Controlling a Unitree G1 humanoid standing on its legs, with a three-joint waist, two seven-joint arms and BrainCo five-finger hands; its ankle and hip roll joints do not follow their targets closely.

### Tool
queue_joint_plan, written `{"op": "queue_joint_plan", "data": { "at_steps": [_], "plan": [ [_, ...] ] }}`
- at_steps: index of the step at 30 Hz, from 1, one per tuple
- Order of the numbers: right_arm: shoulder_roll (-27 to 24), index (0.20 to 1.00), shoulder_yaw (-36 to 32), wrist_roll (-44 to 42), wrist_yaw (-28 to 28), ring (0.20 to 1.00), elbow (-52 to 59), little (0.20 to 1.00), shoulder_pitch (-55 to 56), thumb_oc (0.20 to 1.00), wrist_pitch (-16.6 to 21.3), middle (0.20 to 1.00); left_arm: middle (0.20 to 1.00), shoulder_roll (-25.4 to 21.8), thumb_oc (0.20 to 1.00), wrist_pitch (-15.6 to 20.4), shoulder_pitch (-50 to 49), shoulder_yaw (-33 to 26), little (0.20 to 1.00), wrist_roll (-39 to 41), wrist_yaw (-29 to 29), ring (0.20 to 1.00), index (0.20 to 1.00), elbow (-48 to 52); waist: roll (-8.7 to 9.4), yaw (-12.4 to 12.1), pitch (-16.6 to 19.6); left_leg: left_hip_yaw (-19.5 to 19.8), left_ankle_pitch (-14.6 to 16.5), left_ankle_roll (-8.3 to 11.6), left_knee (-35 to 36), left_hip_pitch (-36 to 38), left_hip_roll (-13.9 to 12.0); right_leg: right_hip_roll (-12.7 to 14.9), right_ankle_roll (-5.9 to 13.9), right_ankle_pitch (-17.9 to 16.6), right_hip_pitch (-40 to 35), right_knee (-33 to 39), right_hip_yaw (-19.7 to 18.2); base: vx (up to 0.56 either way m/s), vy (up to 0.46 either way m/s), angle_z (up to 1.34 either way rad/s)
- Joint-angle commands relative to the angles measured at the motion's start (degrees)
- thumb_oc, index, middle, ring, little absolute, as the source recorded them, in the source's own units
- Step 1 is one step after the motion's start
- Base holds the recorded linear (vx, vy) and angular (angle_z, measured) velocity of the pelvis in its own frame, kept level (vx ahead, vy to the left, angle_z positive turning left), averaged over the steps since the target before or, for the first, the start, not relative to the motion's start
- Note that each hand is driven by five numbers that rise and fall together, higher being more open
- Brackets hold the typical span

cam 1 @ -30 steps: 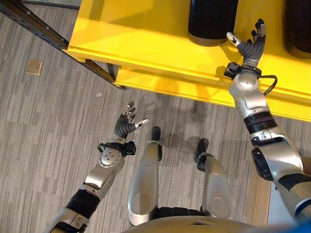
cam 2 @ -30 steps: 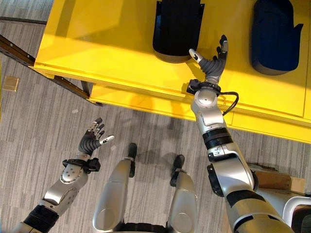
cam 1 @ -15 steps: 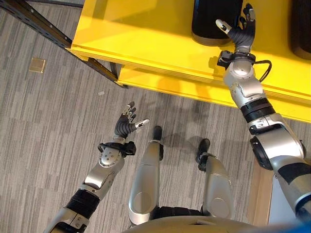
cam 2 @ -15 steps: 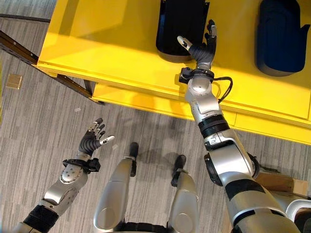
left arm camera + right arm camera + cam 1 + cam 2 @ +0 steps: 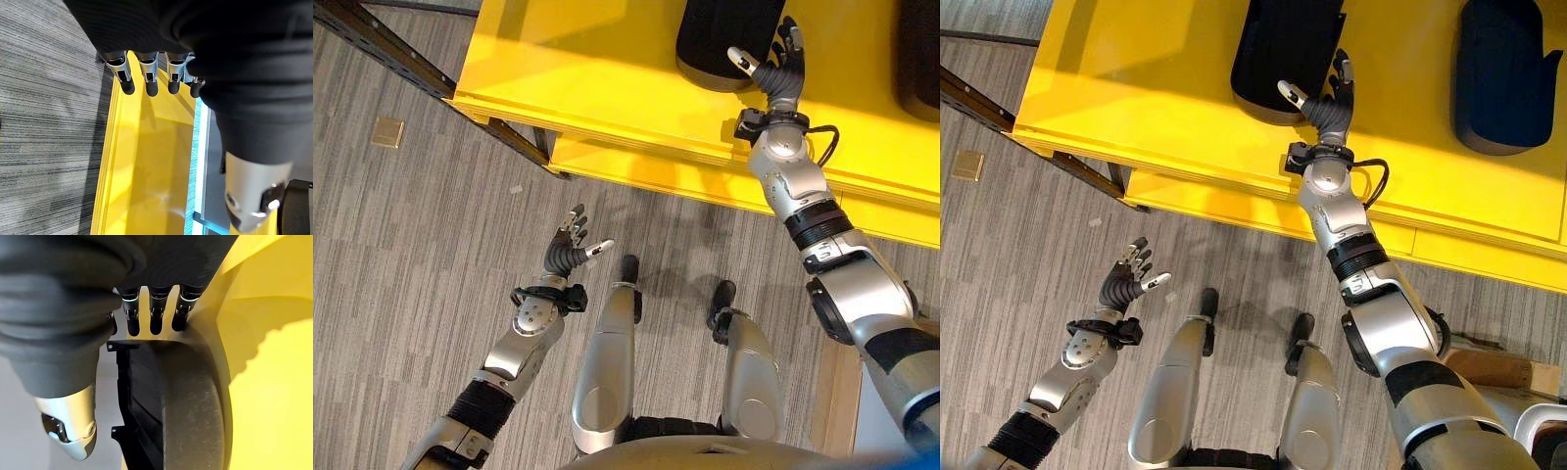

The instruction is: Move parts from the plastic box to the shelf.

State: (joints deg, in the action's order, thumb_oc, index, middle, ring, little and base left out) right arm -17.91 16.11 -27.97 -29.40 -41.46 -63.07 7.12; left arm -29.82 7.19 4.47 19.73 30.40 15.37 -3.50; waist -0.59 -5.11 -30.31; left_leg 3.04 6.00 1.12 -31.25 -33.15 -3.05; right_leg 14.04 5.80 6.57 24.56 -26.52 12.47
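Observation:
A black moulded part [image 5: 724, 39] stands on the yellow shelf [image 5: 578, 69], near its front edge and slightly tilted. My right hand [image 5: 773, 73] is stretched out over the shelf, open, with its straight fingers [image 5: 154, 316] at the part's right side and its thumb spread towards the part's rounded base [image 5: 188, 411]. A second dark part [image 5: 1503, 69] stands further right on the same shelf. My left hand [image 5: 570, 250] hangs open over the grey floor, well below the shelf and holding nothing; its fingers [image 5: 146, 78] are straight.
A dark perforated metal rail [image 5: 401, 64] runs diagonally under the shelf's left corner. A small tan square [image 5: 385, 133] lies on the floor at the left. A wooden board [image 5: 1489, 367] shows at the lower right.
My right hand has travelled left along the shelf, and the black part has shifted left and tilted with it. The left hand has stayed where it was.

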Motion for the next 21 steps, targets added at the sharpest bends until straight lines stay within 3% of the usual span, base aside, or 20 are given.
{"op": "queue_joint_plan", "data": {
  "at_steps": [1, 2, 4, 5, 6, 8, 21],
  "plan": [
    [-0.9, 1.0, -1.6, -0.9, 0.0, 1.0, 2.4, 1.0, -2.7, 1.0, 2.2, 1.0, 1.0, -1.4, 1.0, 2.8, -1.4, -0.9, 1.0, 0.4, -0.3, 1.0, 1.0, 4.6, 0.03, -0.6, 1.1, 0.2, 2.2, 0.91, 0.2, 0.3, -1.5, 0.8, 0.99, 3.1, -4.2, -1.4, 0.6, 0.0, 0.0, 0.0],
    [-0.9, 1.0, -1.6, -0.6, -0.1, 1.0, 2.4, 1.0, -2.7, 1.0, 2.2, 1.0, 1.0, -1.5, 1.0, 2.9, -1.4, -0.9, 1.0, 0.4, -0.3, 1.0, 1.0, 4.7, -0.1, -0.6, 0.9, 0.0, 0.7, 0.54, 0.5, -0.3, -1.5, 1.0, 0.58, 2.1, -3.7, -1.3, 1.0, 0.0, 0.0, 0.0],
    [-0.9, 1.0, -1.7, -0.6, -0.1, 1.0, 2.4, 1.0, -2.8, 1.0, 2.2, 1.0, 1.0, -1.4, 1.0, 2.9, -1.3, -0.9, 1.0, 0.5, -0.2, 1.0, 1.0, 4.5, -0.02, -0.6, 1.1, 0.3, 2.1, 0.89, 0.3, 0.2, -1.5, 0.8, 0.96, 3.1, -4.0, -1.5, 0.6, 0.0, 0.0, 0.0],
    [-1.3, 1.0, -1.8, 0.1, -0.6, 1.0, 2.5, 1.0, -2.9, 1.0, 2.1, 1.0, 1.0, -1.5, 1.0, 2.9, -1.3, -0.9, 1.0, 0.4, -0.3, 1.0, 1.0, 4.7, -0.15, -0.6, 0.9, 0.1, 0.7, 0.5, 0.5, -0.4, -1.5, 0.9, 0.59, 2.0, -3.6, -1.3, 0.9, 0.07, -0.018, 0.02],
    [-1.3, 1.0, -1.7, 0.1, -0.6, 1.0, 2.5, 1.0, -2.8, 1.0, 2.0, 1.0, 1.0, -1.5, 1.0, 2.9, -1.3, -0.9, 1.0, 0.5, -0.3, 1.0, 1.0, 4.6, -0.05, -0.6, 1.1, 0.3, 2.1, 0.86, 0.3, 0.2, -1.5, 0.8, 0.96, 3.1, -4.1, -1.5, 0.6, -0.08, 0.018, 0.02],
    [-2.3, 1.0, -2.2, 1.6, -1.4, 1.0, 3.4, 1.0, -2.9, 1.0, 1.8, 1.0, 1.0, -1.5, 1.0, 3.1, -1.3, -0.9, 1.0, 0.4, -0.3, 1.0, 1.0, 4.8, -0.11, -0.6, 0.9, 0.1, 0.6, 0.48, 0.6, -0.4, -1.4, 0.9, 0.6, 2.0, -3.4, -1.4, 0.9, -0.04, 0.011, 0.02],
    [-9.7, 1.0, -8.6, 15.1, -9.8, 1.0, 13.1, 1.0, 1.6, 1.0, 0.8, 1.0, 1.0, -0.5, 1.0, 4.2, -0.6, -1.1, 1.0, -1.9, 0.6, 1.0, 1.0, 5.1, -0.03, 0.3, 0.9, 0.1, 0.9, 0.48, 0.3, -0.6, -1.6, 0.9, 0.76, 2.4, -3.0, -2.1, 0.7, 0.0, 0.0, 0.0]
  ]
}}
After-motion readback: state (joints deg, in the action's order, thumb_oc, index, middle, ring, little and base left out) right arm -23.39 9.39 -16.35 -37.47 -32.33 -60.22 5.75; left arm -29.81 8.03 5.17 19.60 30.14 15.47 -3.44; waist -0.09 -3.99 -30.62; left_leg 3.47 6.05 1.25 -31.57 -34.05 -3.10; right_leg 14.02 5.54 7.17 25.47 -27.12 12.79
